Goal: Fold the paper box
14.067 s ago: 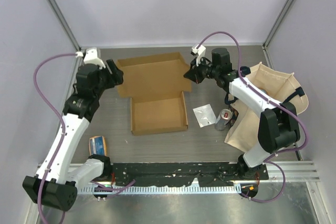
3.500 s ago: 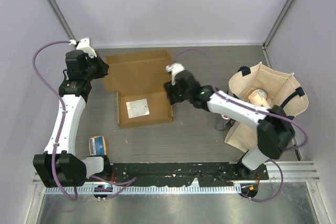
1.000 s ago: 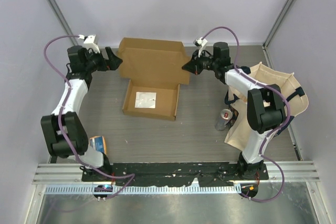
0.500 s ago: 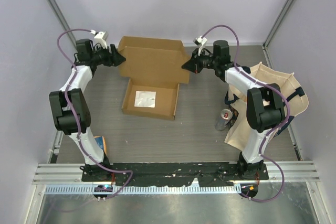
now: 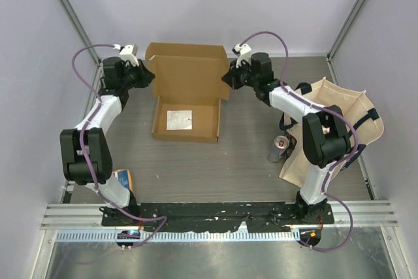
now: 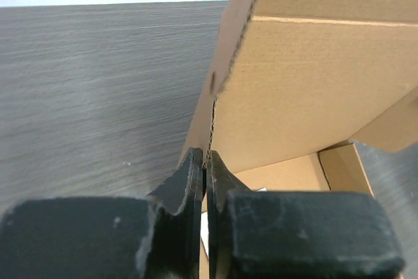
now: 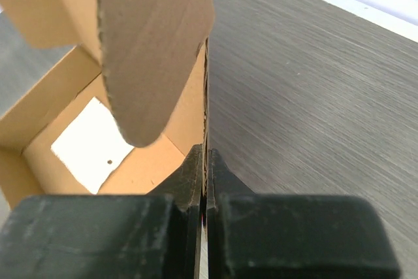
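Since the box (image 5: 186, 122) looks light, stiff and quick to crease, you should grip the lid (image 5: 188, 70) by its side edges | box: far middle of worktop (image 5: 196, 168), lid raised | left pincer (image 5: 149, 75): clenched on lid's left edge | right pincer (image 5: 225, 78): clenched on lid's right edge

The paper box (image 5: 189, 73) sits centrally, its lid raised at the far side — left gripper (image 5: 151, 75) on the lid's left edge, right gripper (image 5: 225, 78) on its right. A sachet (image 5: 178, 119) lies in the tray. To the right are a can (image 5: 279, 148), then the tote bag (image 5: 333, 115); a small packet (image 5: 121, 179) lies near-left.
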Robot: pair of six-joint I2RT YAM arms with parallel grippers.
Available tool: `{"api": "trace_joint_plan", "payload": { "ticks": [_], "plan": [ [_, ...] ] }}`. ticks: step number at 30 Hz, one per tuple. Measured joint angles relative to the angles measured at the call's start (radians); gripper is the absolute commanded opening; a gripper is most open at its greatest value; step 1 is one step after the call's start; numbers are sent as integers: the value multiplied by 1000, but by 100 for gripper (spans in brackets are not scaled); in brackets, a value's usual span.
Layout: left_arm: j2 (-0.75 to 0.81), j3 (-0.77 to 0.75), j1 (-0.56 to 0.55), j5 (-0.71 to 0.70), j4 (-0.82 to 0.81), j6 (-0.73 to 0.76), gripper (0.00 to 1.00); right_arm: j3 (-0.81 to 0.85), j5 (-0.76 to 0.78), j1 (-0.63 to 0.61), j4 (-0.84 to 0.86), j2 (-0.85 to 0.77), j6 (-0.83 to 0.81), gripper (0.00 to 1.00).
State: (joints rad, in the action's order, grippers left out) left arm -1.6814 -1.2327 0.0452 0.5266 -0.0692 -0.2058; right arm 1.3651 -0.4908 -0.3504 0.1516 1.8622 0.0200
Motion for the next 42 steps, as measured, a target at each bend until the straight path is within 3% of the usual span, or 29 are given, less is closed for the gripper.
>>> {"api": "trace_joint_plan", "payload": {
  "ticks": [7, 12, 20, 42],
  "plan": [
    [128, 141, -113, -351, -98, -81, 0, -8, 505, -167, -3, -42, 122, 1],
    [211, 209, -208, -559, -150, -121, 0, -32, 748, -224, 5, -70, 225, 2],
    [287, 360, -254, -691, -253, -189, 0, -98, 1053, -341, 84, -74, 297, 2],
    [519, 714, -361, -804, -451, -293, 0, -607, 1172, -462, 701, -216, 168, 3]
  ]
}}
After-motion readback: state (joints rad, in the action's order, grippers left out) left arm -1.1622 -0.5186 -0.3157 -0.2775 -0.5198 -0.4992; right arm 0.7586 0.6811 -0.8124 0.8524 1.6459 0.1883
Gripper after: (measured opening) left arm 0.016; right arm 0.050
